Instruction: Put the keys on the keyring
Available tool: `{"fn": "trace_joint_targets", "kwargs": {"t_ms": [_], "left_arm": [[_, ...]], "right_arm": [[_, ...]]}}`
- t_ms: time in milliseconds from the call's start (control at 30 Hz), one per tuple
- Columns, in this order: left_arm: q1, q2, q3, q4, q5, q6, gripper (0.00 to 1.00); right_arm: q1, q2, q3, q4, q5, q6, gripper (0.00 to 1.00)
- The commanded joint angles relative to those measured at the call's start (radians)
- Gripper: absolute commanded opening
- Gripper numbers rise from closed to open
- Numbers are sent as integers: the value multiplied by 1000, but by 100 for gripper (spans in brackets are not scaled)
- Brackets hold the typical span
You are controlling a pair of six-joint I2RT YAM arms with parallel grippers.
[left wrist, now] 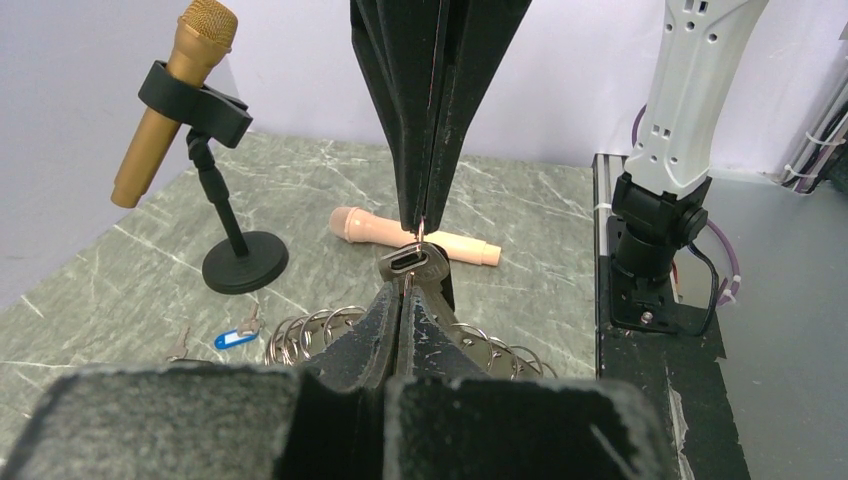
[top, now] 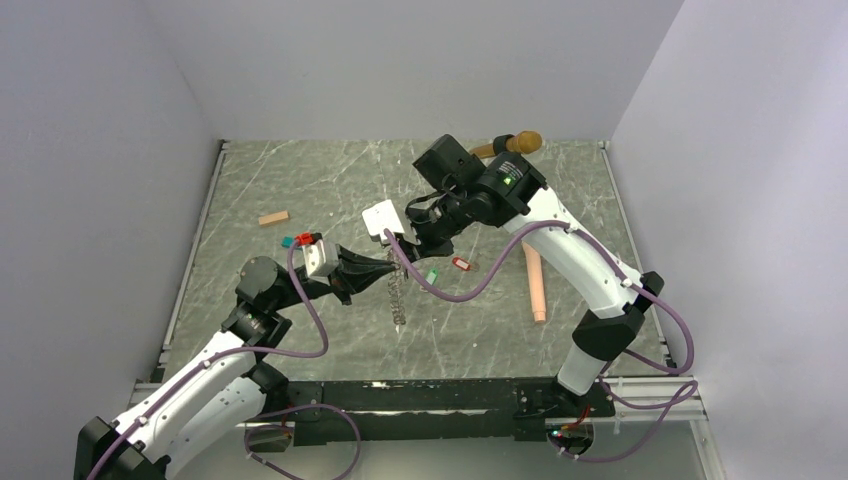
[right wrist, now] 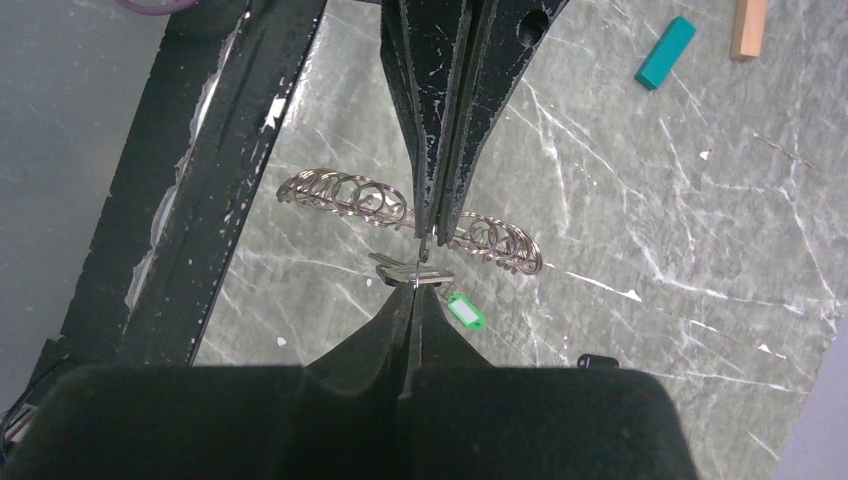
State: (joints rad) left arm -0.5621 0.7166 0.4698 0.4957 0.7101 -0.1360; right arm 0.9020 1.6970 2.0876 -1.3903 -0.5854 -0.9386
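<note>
The keyring (right wrist: 340, 195), a silver ring edged with small wire loops, hangs edge-on above the table (top: 398, 298). My left gripper (left wrist: 403, 290) is shut on its rim, with loops showing on both sides of the fingers (left wrist: 300, 335). In the right wrist view the left gripper (right wrist: 428, 232) comes down from the top. My right gripper (right wrist: 413, 290) is shut on the thin wire of a metal key (right wrist: 400, 272). Both tips meet at the key's head (left wrist: 413, 262). A blue-tagged key (left wrist: 235, 338), a red-tagged one (top: 460, 263) and a black tag (right wrist: 597, 360) lie on the table.
A gold microphone (left wrist: 175, 100) stands in a black stand (left wrist: 245, 262) at the back. A peach microphone (top: 536, 285) lies to the right of the grippers. A teal block (top: 287, 241) and a tan wooden block (top: 273, 218) lie at the left. The black base rail (right wrist: 200, 200) runs along the near edge.
</note>
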Motion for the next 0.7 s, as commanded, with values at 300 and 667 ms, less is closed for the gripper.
{"fn": "trace_joint_targets", "kwargs": {"t_ms": [300, 667], "left_arm": [[4, -16, 7, 88, 9, -16, 0], [4, -15, 3, 102, 12, -25, 0]], "right_arm": [[-11, -1, 7, 10, -18, 12, 0], [-14, 0, 1, 14, -16, 15, 0]]}}
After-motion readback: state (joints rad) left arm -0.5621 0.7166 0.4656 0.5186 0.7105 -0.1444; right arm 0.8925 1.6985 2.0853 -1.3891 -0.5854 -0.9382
